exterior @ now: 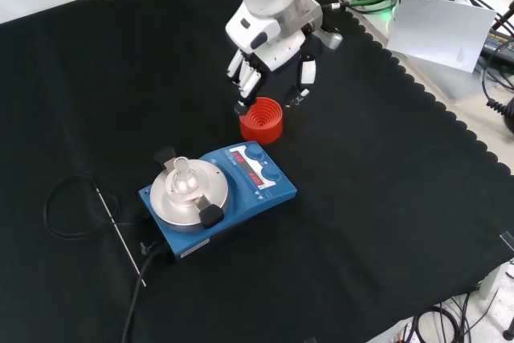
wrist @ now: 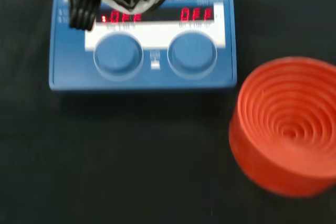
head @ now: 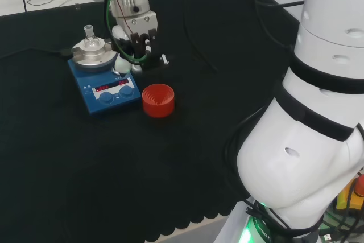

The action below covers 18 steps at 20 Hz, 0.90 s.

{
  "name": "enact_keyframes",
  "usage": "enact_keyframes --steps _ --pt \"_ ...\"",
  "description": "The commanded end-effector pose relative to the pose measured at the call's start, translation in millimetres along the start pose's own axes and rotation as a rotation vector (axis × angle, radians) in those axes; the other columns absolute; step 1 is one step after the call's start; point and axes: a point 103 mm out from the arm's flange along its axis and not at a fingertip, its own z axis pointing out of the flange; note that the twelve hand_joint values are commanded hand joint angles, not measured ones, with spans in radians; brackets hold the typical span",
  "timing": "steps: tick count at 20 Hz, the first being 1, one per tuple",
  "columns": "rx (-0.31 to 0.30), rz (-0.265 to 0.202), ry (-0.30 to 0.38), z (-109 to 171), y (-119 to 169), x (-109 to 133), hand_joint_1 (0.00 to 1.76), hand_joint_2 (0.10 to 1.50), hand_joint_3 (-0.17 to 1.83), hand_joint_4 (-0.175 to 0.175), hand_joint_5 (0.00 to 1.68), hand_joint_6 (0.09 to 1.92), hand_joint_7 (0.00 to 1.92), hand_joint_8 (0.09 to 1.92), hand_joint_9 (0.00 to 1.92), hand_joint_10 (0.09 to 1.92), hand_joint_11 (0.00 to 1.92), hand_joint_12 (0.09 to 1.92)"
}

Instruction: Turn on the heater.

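a: approaching the heater (exterior: 221,194): the hand (exterior: 269,58) hangs above the black cloth (exterior: 385,198), fingers relaxed and pointing down, spread, holding nothing. in the front view its fingertips (exterior: 241,107) hover just over the red ribbed stand (exterior: 261,120), not visibly touching it.

b: and the heater itself?

a: a blue unit near the middle of the cloth, its cable (exterior: 68,210) trailing toward the bottom edge of the front view. a small glass flask (exterior: 183,176) sits on the round metal plate (exterior: 191,198). the control panel faces the red stand, which stands just beside it, apart.

b: step in hand?

a: judged as the reach, before any contact. in the wrist view both red displays (wrist: 160,15) are lit, and the two blue knobs (wrist: 155,54) lie untouched below them; the heater is most likely still to be switched on.

b: what does the next move call for?

a: bringing one fingertip down to a knob, clear of the red stand, then pressing or turning it. which knob governs the heating cannot be told from these views. the hand needs to shift from above the stand toward the panel, keeping off the flask.
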Motion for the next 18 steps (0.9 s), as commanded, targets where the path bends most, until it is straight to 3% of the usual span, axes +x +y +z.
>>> enact_keyframes --steps 1,4,10,12,15,18 --pt "0.115 -0.016 -0.032 29.3 0.8 1.1 0.99 0.62 0.78 -0.048 0.47 0.29 0.75 0.80 0.98 0.63 0.58 1.27" --pt "0.130 -0.017 -0.066 32.3 3.6 11.6 0.99 0.62 0.79 -0.048 0.47 0.29 0.80 0.81 1.02 0.63 0.61 1.26" --pt "0.189 -0.043 -0.037 46.5 8.4 16.1 1.03 0.63 0.78 -0.069 0.46 0.29 1.06 0.90 1.28 0.67 0.93 1.08" --pt "0.204 -0.049 -0.036 49.9 10.1 21.2 1.05 0.64 0.77 -0.084 0.46 0.29 1.19 1.00 1.40 0.75 1.13 0.97" --pt "0.226 -0.059 -0.032 53.4 12.4 26.1 1.10 0.68 0.74 -0.112 0.46 0.30 1.36 1.20 1.54 1.07 1.50 0.89" --pt "0.230 -0.068 -0.051 56.5 13.5 31.7 1.13 0.70 0.73 -0.120 0.47 0.32 1.43 1.33 1.60 1.25 1.61 0.92"
